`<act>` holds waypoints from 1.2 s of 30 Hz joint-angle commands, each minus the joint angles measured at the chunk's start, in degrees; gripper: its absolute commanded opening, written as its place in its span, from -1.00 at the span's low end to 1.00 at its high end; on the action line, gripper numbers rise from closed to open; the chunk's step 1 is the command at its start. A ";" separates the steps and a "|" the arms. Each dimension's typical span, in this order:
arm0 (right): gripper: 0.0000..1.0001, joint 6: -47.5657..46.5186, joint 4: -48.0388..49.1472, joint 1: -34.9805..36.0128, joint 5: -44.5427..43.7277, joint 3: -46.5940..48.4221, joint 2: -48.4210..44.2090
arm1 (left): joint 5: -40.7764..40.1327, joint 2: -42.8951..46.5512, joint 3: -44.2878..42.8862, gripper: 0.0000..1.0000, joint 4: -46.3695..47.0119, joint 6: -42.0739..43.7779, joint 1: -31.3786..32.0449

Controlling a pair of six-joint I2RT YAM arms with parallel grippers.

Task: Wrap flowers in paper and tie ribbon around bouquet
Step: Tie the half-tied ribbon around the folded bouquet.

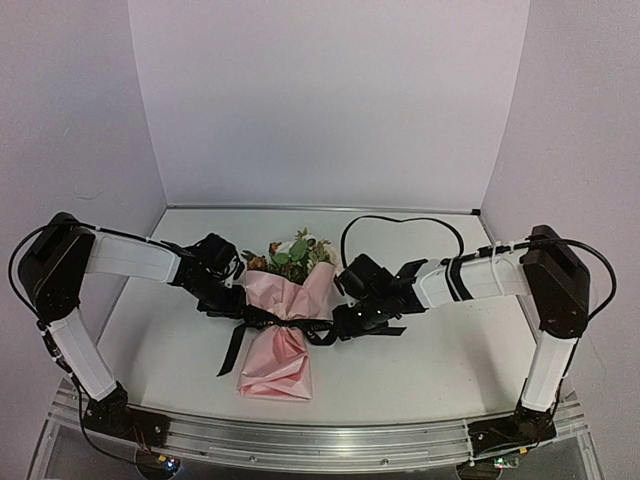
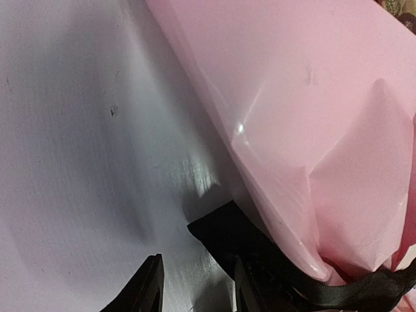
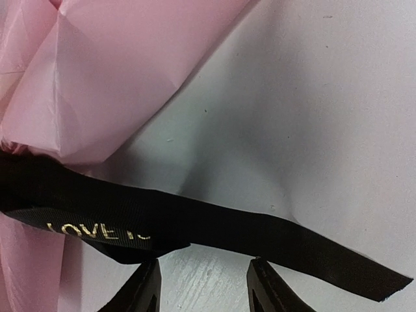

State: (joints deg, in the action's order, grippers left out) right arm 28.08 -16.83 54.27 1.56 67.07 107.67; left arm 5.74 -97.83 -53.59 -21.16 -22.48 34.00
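Between my two arms, at the middle of the tabletop [image 1: 430,370], lies the bouquet [image 1: 283,335], its heads pointing away from my bases. The paper [image 1: 272,368] is rolled round the stems into a cone and the flowers [image 1: 295,252] show above its far rim, so I judge the wrapping done. The ribbon [image 1: 262,317] runs round the cone's narrow waist and pinches it in. One tail trails toward the near left. Another lies flat on the tabletop to the right, plain black in my right wrist view.

My left pincer [image 1: 236,303] sits just beside the waist, released: its fingers stand apart with bare tabletop between them, and the ribbon passes beside one finger, not inside the gap. My right pincer [image 1: 342,322] is just beside the waist on the other side, also released, with the tail lying ahead of its fingertips, ungripped.

Whether the ribbon is properly knotted I cannot tell; a dark bunch sits at the right of the waist, but its form is unclear. I reckon the task is near its end, with perhaps only tightening the tie left.
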 commanded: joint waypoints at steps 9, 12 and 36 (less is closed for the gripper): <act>-0.08 4.82 7.68 0.83 -1.56 -1.46 2.95 | 1.38 8.23 7.01 -0.22 4.45 -0.90 -0.17; -0.09 4.38 8.47 1.05 -1.56 -1.51 3.37 | 1.69 9.33 9.08 -0.21 7.51 -0.48 0.30; -0.73 1.48 15.53 3.23 -6.72 -3.70 6.55 | -13.11 4.35 10.46 -0.23 25.20 6.62 5.82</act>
State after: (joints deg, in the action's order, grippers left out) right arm 30.11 -2.30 57.36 -3.30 63.94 113.01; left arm -5.40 -94.26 -44.08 -2.53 -17.96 39.92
